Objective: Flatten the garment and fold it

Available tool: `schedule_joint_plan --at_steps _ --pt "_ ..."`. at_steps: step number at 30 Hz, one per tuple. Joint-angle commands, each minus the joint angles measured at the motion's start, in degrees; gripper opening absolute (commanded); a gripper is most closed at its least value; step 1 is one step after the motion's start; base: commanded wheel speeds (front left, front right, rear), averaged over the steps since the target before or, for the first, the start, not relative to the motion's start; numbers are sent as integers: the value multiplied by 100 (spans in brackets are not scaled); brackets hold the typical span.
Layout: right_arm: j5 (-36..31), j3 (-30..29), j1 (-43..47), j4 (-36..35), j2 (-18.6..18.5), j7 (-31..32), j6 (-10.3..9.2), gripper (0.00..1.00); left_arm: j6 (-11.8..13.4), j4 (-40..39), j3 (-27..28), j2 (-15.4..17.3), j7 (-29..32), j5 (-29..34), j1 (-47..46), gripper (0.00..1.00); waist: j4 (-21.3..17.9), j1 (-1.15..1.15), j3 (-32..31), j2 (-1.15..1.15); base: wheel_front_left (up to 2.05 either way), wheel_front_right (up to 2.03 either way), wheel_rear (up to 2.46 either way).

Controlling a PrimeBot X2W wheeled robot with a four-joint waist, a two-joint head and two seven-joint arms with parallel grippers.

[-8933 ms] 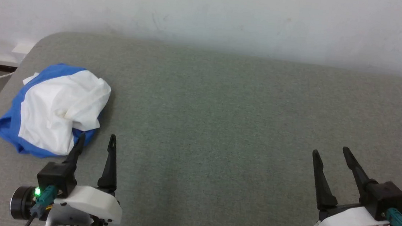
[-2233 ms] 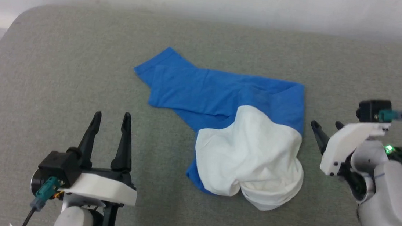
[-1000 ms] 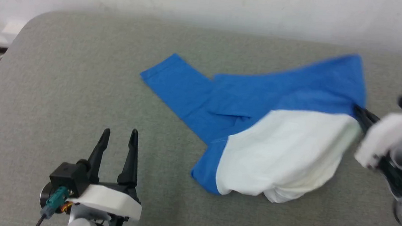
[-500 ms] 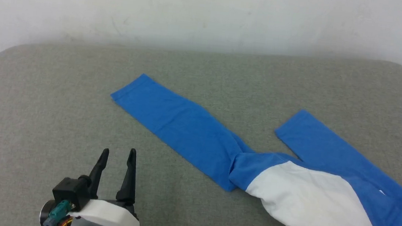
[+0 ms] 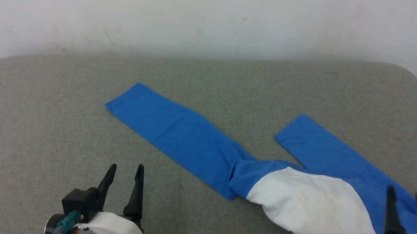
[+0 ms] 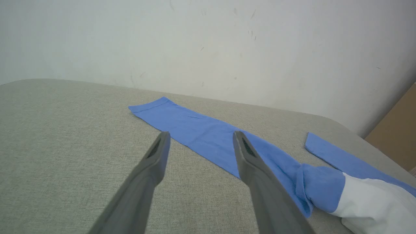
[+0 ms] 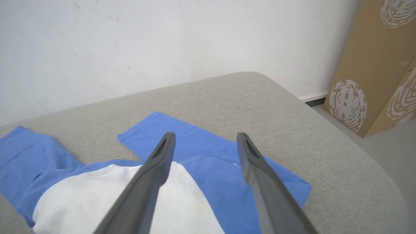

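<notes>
Lying right of centre on the grey table (image 5: pixel 41 108), the long-sleeved shirt (image 5: pixel 310 207) had both blue sleeves stretched toward the far left. The right gripper (image 5: pixel 404 191) was at its near right edge, fingers apart and empty; the left gripper (image 5: pixel 126 166), likewise spread, sat near left.

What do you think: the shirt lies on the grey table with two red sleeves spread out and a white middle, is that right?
Not quite. The sleeves are blue, not red. The head view shows it: the shirt lies on the grey table with two blue sleeves spread out and a white middle.
</notes>
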Motion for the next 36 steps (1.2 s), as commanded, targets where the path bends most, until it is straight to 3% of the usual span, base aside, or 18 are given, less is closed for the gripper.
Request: schedule_joint_plan --at_steps 1,7,15,24,31,33,34,36 --pt "59 371 120 -170 26 -257 -4 100 -25 75 -47 34 58 85 -94 100 -68 0 19 0 0 0 0" --pt "-12 1229 340 -773 27 -477 -4 100 -70 420 -269 48 387 183 -626 100 -224 0 106 0 0 0 0" --pt "-47 1776 389 -1288 27 -408 -4 100 -336 1337 -841 41 1139 421 -1772 100 -510 0 413 0 0 0 0" --pt "-31 2221 161 -1521 28 -511 -4 100 -609 3141 -1526 178 2522 691 -3005 100 -951 0 902 0 0 0 0" --pt "61 2104 101 -1407 28 -638 -4 100 -689 4233 -2106 175 4022 725 -3414 100 -1048 0 1055 0 0 0 0" --pt "70 2077 88 -1375 28 -667 -4 100 -697 4323 -2342 140 4279 613 -3438 23 -1044 0 1065 0 0 0 0" --pt "74 2063 85 -1356 28 -677 -4 100 -698 4311 -2469 125 4321 516 -3437 0 -1036 0 1060 0 0 0 0" --pt "87 2033 88 -1319 28 -690 -4 100 -699 4253 -2716 127 4327 369 -3446 0 -1000 0 1038 0 0 0 0"
